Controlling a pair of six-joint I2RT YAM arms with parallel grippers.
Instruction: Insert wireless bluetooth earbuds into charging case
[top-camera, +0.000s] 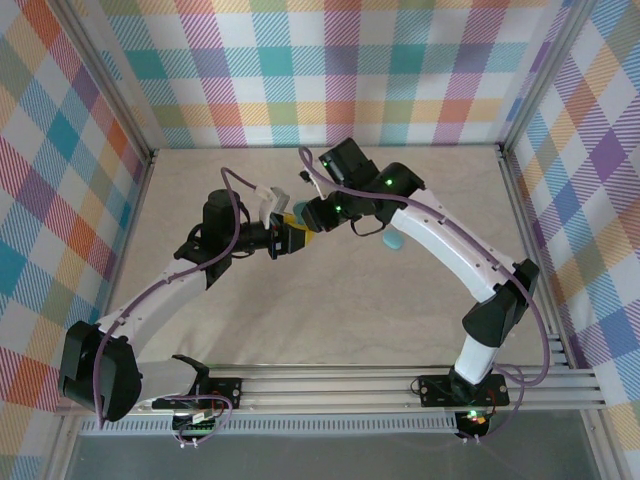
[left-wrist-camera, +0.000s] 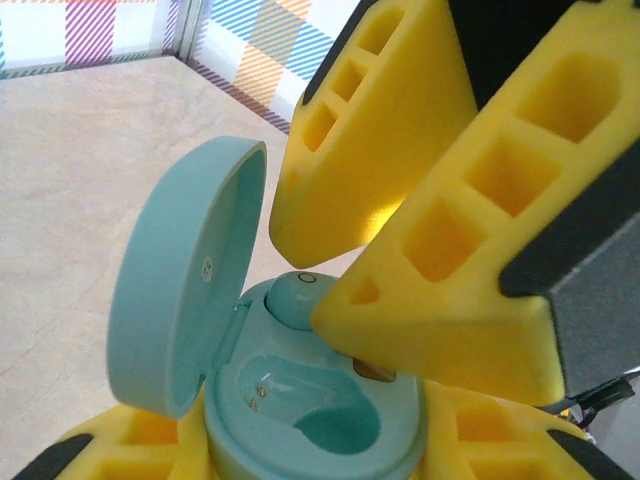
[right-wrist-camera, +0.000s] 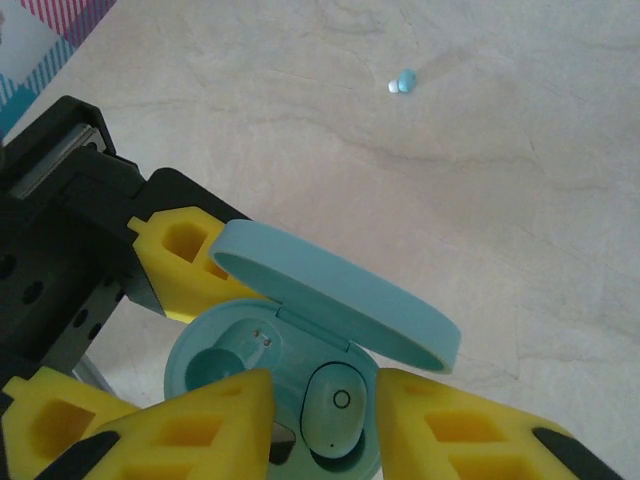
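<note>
- The left hand (left-wrist-camera: 316, 448) is clamped on the base of the charging case (left-wrist-camera: 222, 440), holding it up over the middle of the surface (right-wrist-camera: 500, 200); the lid (left-wrist-camera: 185, 290) stands open at the back
- One earbud (right-wrist-camera: 338, 412) sits in a well of the case, while the empty well (right-wrist-camera: 215, 362) beside it shows its contact pins
- The right hand (right-wrist-camera: 325, 385) straddles that earbud with its fingers parted; a gap shows on one side, so it looks loose around the bud, not pinching
- The step in hand seems to be seating this bud: a light, straight push until it lies flush, then a straight lift, so the fingers neither drag it out nor knock the lid
- The case needs to be held level and firm throughout
- A loose earbud (right-wrist-camera: 402, 82) lies on the bare surface, well apart from the case, probably meant for the empty well
</note>
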